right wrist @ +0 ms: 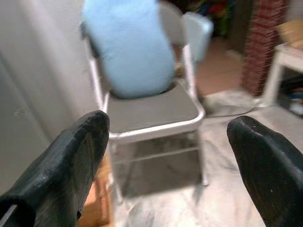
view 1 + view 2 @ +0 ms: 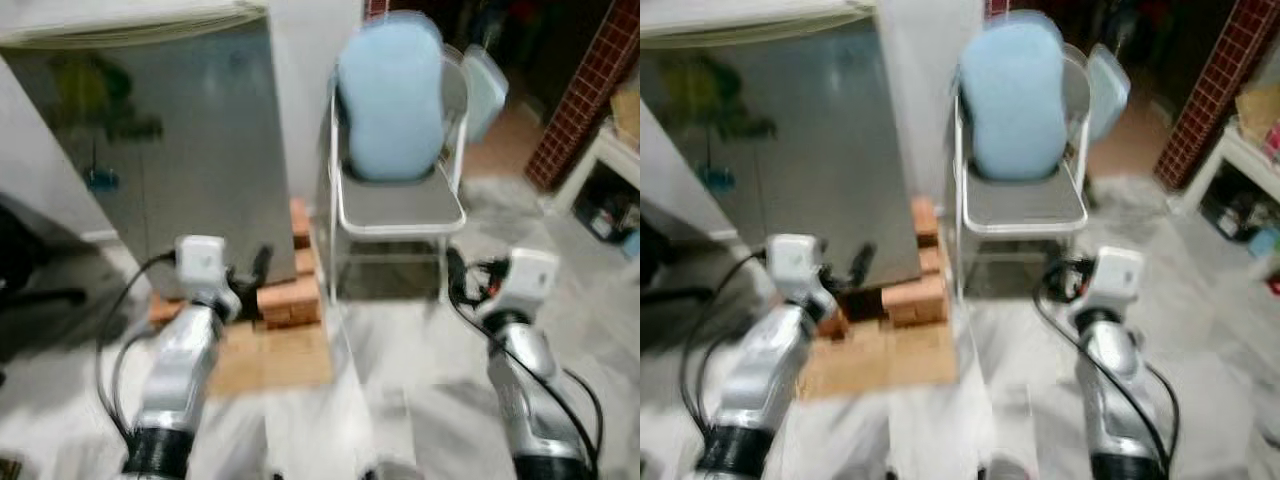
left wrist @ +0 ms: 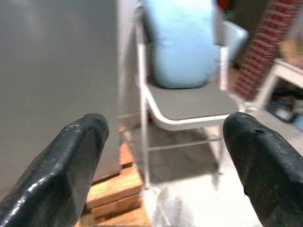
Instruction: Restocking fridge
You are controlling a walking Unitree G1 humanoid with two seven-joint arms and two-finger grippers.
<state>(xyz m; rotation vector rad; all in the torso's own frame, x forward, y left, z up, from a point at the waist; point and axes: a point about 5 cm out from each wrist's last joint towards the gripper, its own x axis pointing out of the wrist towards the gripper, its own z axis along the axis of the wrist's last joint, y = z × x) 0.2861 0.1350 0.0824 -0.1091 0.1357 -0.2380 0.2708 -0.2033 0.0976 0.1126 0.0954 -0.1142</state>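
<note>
Left eye view gives you the fridge (image 2: 170,150) at the upper left of the scene, a grey metal box with its door closed, standing on a base of bricks (image 2: 292,290) and a flat wooden board (image 2: 270,355). On its door you can see a few small coloured marks, too blurred to read. Your left gripper (image 3: 163,156) is raised in front of the fridge's lower right corner, near the bricks, and in the left wrist view its two black fingers (image 3: 66,165) stand wide apart with nothing between them. Your right gripper (image 1: 173,161) is raised on the other side, before the chair, and its fingers (image 1: 71,161) are also spread wide and hold nothing.

Just beside the fridge, to its right, you have a folding chair (image 2: 400,205) with a white metal frame and a grey seat. A light blue cushion (image 2: 392,95) stands upright on the seat and leans against the backrest. Behind the chair a second pale blue thing (image 2: 485,90) shows; you cannot tell what it is. At the far right there is a red brick pillar (image 2: 590,90) and a white shelf (image 2: 605,165) with blurred items under it. The floor (image 2: 400,390) is pale marble tile, and the whole picture is somewhat blurred
</note>
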